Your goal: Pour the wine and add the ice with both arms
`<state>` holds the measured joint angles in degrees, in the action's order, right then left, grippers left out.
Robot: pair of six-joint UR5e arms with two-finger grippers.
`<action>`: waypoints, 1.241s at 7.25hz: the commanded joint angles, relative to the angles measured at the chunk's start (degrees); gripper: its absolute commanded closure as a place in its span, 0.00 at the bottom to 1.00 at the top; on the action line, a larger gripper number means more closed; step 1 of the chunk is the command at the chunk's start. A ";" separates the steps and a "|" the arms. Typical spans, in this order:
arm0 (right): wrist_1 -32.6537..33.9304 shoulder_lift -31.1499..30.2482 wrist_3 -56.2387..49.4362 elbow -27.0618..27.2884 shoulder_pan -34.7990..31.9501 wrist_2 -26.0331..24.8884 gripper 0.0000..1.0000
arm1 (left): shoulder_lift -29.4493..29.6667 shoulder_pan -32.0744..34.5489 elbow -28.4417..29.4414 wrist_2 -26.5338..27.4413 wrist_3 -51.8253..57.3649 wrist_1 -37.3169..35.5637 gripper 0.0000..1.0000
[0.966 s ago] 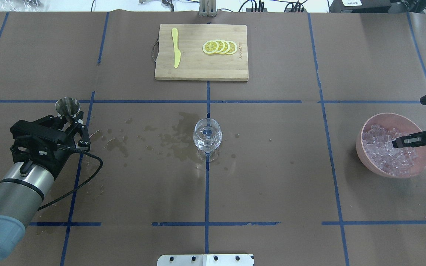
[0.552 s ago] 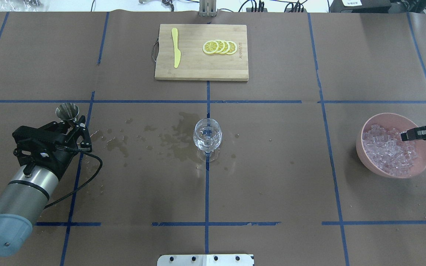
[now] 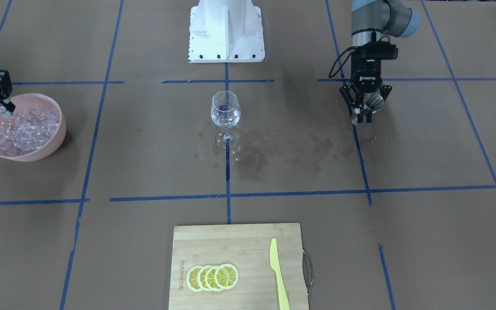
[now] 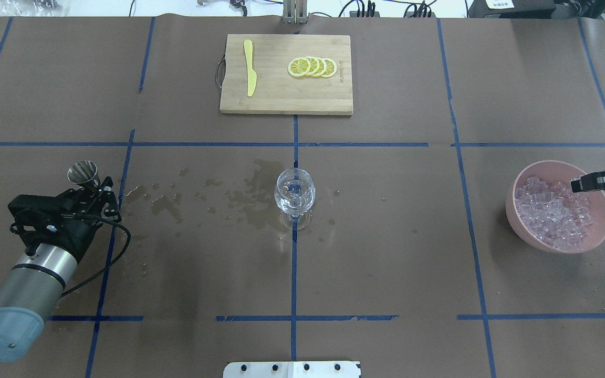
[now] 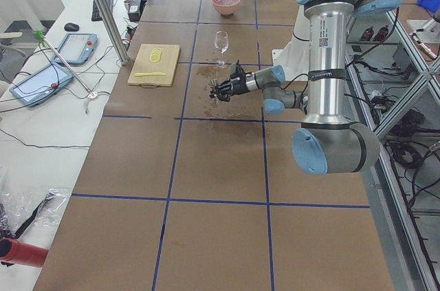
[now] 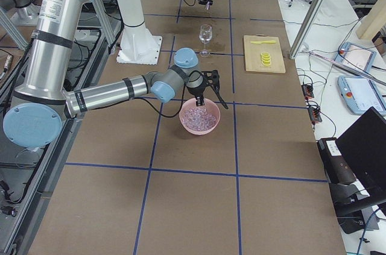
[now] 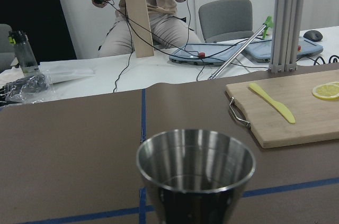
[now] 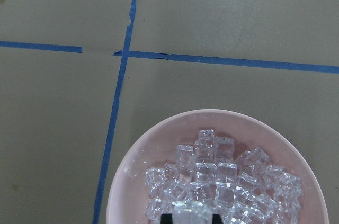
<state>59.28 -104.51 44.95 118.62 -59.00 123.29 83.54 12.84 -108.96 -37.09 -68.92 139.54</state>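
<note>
- brown paper ruled with blue tape covers the table [image 4: 386, 262]. the wine glass [image 4: 294, 195] stands upright at its centre, a little clear wine [image 3: 224, 117] in its bowl.
- on the robot's right side, the right gripper [image 4: 575, 184] pinches one ice cube [image 8: 193, 213] between its fingertips. it hangs just above the heap of ice [image 4: 554, 215] in the pink bowl [image 4: 544, 247].
- the left gripper [image 3: 363, 115] is clamped on a steel cup [image 4: 83, 171], well apart from the glass. whether any liquid is left in the cup cannot be told.
- the likeliest slip is the cube itself. it looks wet and slick and is held only at the tips, so a jolt on the long carry to the glass could drop it on the paper.
- the glass is tall on a thin stem. a finger clipping its rim would probably tip it and spill the wine.
- a release from too high could splash the wine out.
- damp stains [image 4: 250, 202] darken the paper beside the glass's foot, on the left arm's side.
- a cutting board [image 4: 281, 102] with lemon slices [image 4: 313, 67] and a yellow knife [image 4: 250, 68] lies at the far edge, well apart from the work.
- nothing stands between bowl and glass in the overhead view, and the left arm is well off that line.
</note>
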 commanded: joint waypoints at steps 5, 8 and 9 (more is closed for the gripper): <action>0.13 3.87 7.87 1.43 0.11 1.95 1.00 | -2.16 -3.52 7.27 7.03 -2.80 7.68 1.00; 0.04 3.87 7.88 1.61 0.11 1.95 1.00 | -1.89 -3.79 7.54 6.77 -2.28 7.77 0.83; 0.04 3.87 7.88 1.61 0.20 2.04 1.00 | -1.72 -3.88 8.06 6.77 -2.62 7.77 0.72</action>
<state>59.33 -100.64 52.81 120.21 -58.85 125.26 81.68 9.11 -101.34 -30.31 -71.41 147.31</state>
